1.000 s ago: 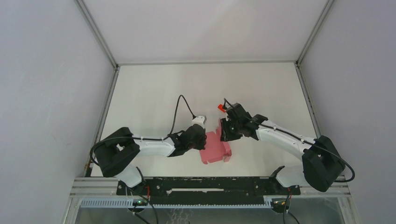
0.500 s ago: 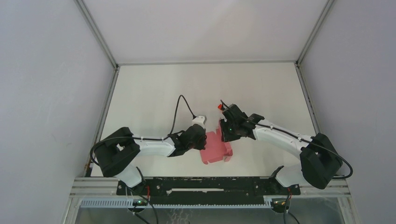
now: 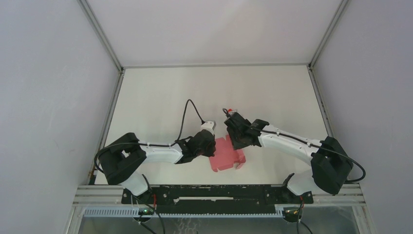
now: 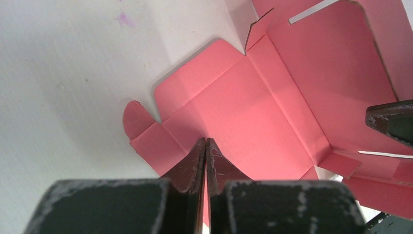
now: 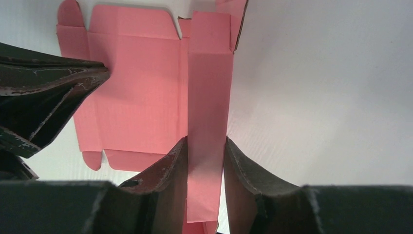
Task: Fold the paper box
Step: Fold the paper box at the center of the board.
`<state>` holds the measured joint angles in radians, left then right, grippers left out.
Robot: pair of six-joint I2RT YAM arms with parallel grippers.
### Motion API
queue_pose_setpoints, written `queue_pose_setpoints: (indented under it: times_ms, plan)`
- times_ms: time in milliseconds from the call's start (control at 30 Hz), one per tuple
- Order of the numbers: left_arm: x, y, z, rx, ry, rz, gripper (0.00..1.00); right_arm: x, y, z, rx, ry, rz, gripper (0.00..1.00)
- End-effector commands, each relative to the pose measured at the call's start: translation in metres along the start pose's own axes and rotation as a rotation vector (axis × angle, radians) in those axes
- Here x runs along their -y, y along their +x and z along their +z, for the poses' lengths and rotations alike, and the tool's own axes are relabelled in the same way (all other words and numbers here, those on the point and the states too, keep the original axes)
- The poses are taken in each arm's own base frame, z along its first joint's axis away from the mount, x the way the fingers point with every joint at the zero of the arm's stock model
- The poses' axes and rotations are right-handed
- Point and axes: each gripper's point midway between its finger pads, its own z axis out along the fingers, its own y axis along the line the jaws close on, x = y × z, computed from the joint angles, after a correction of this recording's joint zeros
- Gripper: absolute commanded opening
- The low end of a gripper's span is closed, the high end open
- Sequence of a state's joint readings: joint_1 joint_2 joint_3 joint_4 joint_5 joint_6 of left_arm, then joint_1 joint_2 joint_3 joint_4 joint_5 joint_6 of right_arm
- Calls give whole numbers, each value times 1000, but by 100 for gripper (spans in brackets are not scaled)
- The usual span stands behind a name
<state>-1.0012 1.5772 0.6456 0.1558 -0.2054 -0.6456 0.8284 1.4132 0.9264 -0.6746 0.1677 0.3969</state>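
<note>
The pink paper box (image 3: 225, 156) lies mostly flat and unfolded on the white table between the two arms. My left gripper (image 3: 212, 147) is shut, and its tips (image 4: 205, 140) rest on the box's middle panel (image 4: 253, 107) near its left edge. My right gripper (image 3: 237, 141) is over the box's far right edge. Its jaws (image 5: 206, 139) stand slightly apart and straddle a narrow pink side strip (image 5: 208, 97) that rises between them. The left fingers (image 5: 48, 92) show at the left of the right wrist view.
A tiny red block (image 3: 228, 110) shows just beyond the right wrist, partly hidden by it. The table (image 3: 160, 97) is white, with metal rails along its sides. The arm bases and a black bar are at the near edge.
My right gripper has moved left and a little nearer over the box's far right edge. The left arm and the box's flat part have stayed put.
</note>
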Motion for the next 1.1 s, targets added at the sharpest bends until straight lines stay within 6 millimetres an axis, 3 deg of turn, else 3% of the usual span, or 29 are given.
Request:
queue_pose_setpoints:
  times_ms: [0, 600, 800, 1067]
  plan:
    - [-16, 29, 0, -104, -39, 49, 6, 7, -2, -6, 7, 76, -55, 39]
    - [-14, 33, 4, -107, -27, 40, 6, -11, -8, -10, 30, 58, -104, 40]
    - [-12, 32, 5, -106, -18, 38, 6, -8, -8, -7, 21, 157, -147, 42]
    - [-12, 32, 4, -101, -14, 36, 6, 11, -13, -7, 32, 397, -218, 46]
